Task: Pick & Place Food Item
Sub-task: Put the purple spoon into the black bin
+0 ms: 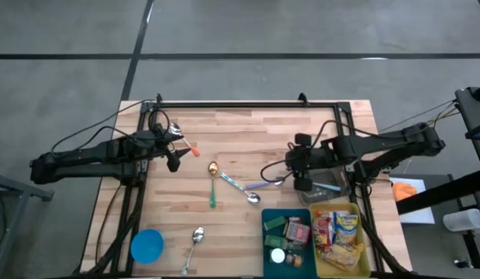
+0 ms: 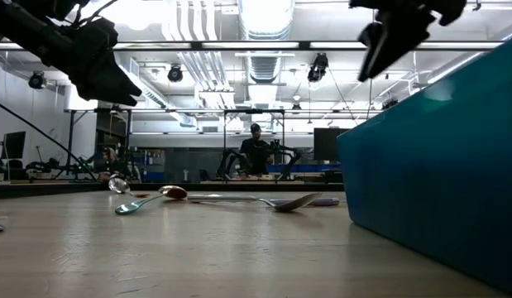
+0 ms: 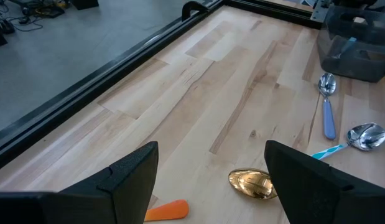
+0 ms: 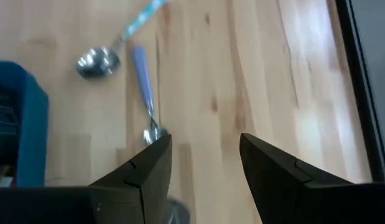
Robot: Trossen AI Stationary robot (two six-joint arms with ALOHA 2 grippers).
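Snack packets (image 1: 339, 232) only in the high view; both arms' jaws parted and empty in wrist views.

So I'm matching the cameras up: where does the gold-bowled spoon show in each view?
High view: gold-bowled spoon at table centre.
Low view: left of centre.
Left wrist view: between the open fingers.
Right wrist view: not in it.
Shared landmark: the purple-handled utensil.

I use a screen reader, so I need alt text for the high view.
Seen from above, two dark arms reach over a wooden table, the left gripper and right gripper both empty with jaws open. Several spoons lie between them; a teal bin and a yellow bin of food packets sit near the right arm.
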